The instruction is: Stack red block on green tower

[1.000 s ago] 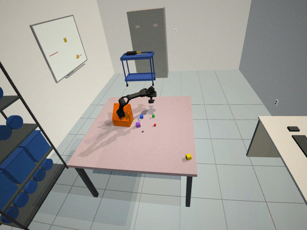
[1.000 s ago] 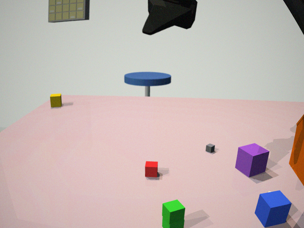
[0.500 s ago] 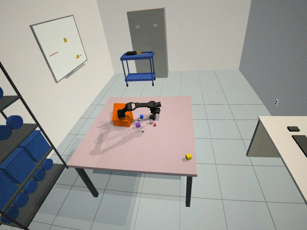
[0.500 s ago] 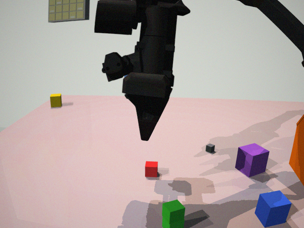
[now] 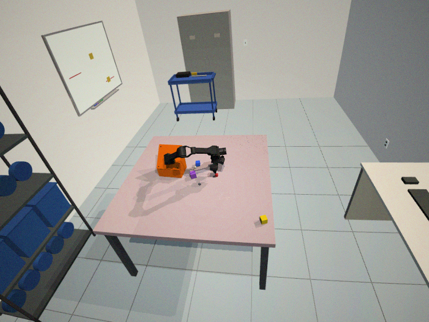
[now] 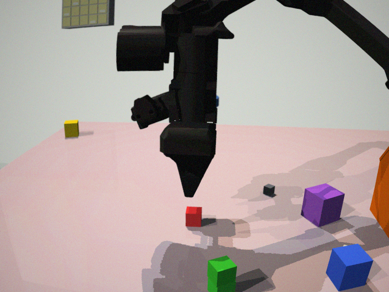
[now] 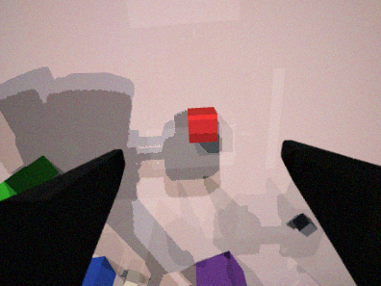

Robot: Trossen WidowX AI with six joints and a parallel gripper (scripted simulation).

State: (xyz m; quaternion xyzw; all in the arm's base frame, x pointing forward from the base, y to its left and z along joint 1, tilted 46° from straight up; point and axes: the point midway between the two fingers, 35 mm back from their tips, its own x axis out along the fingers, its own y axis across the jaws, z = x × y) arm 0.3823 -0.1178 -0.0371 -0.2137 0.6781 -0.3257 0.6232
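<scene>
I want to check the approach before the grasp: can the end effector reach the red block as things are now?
Probably yes. The end effector hangs open above the red block, with nothing between them; the green tower and the purple block stand off to the sides.

No legible text, label, brand or number in any view; whiteboard (image 5: 83, 65) at upper left of the top view carries only two yellow squares and two short red strokes, no writing; gridded wall panel (image 6: 88, 2) at upper left of the exterior view shows cell marks too small to read.
</scene>
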